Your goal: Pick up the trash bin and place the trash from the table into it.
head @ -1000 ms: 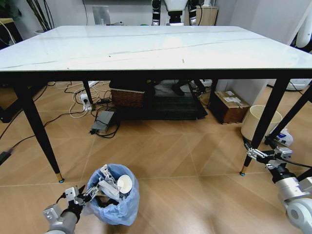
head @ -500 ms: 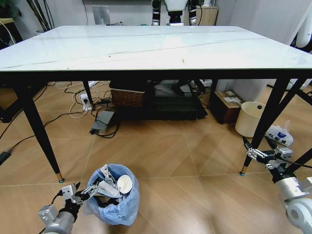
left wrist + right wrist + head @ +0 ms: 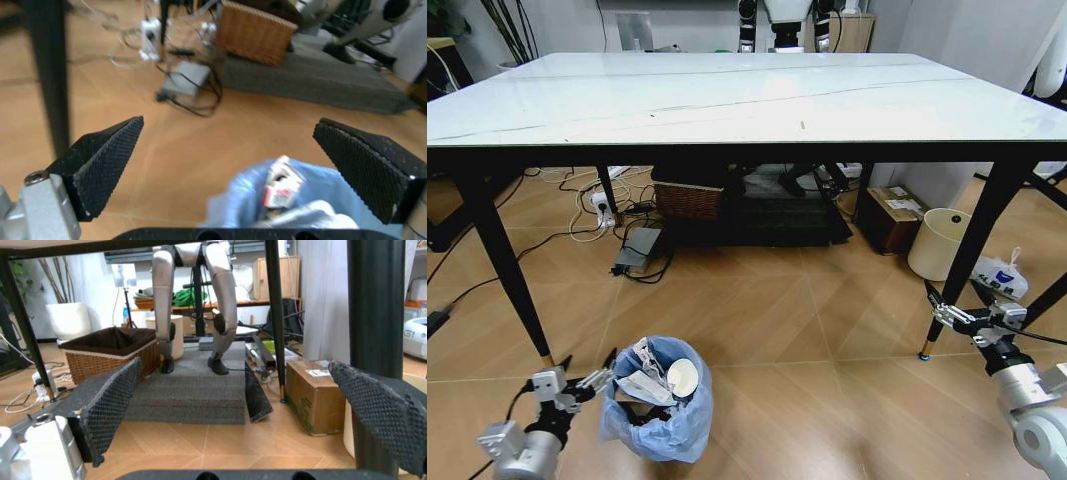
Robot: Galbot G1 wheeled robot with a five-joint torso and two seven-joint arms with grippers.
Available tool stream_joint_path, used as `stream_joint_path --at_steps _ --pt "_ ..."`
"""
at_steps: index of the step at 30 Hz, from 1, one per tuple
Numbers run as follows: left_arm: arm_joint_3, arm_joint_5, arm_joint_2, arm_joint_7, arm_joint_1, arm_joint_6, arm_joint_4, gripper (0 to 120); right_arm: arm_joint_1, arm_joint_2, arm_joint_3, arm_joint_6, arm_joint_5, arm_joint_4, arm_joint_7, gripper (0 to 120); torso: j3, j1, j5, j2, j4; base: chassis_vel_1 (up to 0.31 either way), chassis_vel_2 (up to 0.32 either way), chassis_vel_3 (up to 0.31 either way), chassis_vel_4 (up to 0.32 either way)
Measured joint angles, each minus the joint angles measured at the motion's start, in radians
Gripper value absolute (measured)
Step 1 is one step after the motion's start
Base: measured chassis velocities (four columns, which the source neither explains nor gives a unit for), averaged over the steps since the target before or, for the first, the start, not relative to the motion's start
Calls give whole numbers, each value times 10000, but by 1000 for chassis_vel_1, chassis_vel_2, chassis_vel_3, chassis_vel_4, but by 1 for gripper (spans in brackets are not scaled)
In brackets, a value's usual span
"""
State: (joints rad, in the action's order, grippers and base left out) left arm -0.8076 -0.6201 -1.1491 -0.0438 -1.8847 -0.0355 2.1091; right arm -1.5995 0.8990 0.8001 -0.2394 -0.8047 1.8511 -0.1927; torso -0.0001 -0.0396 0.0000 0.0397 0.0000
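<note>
Blue-bagged trash bin (image 3: 659,410) sits beside left gripper (image 3: 585,381), both grippers' fingers spread wide, empty.

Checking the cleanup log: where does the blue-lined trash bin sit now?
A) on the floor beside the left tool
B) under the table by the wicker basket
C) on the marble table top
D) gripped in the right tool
A: the trash bin stands on the floor, with the open left tool just beside it.

— What moved?
— My left gripper (image 3: 587,380) opened at the trash bin (image 3: 659,400) rim, its fingers spread wide, and I pulled it back to my left, clear of the blue bag.
— And the right?
— It stayed still.
</note>
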Motion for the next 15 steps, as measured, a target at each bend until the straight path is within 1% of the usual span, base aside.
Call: stream_joint_path --at_steps 3,6,11,15 --pt "-362 370 -207 -1 -277 -369 186 100 0 0 1 0 0 0 0 100 0 0 -1 0 3 0 0 0 0" --pt "-419 383 -234 -1 -321 -410 248 100 0 0 1 0 0 0 0 100 0 0 0 0 2 0 0 0 0" --pt "-1011 433 -436 28 -670 -608 948 100 0 0 0 0 0 0 0 100 0 0 1 1 0 0 0 0 0" --pt "-1217 511 -528 47 -786 -685 1102 100 0 0 0 0 0 0 0 100 1 0 2 1 1 0 0 0 0"
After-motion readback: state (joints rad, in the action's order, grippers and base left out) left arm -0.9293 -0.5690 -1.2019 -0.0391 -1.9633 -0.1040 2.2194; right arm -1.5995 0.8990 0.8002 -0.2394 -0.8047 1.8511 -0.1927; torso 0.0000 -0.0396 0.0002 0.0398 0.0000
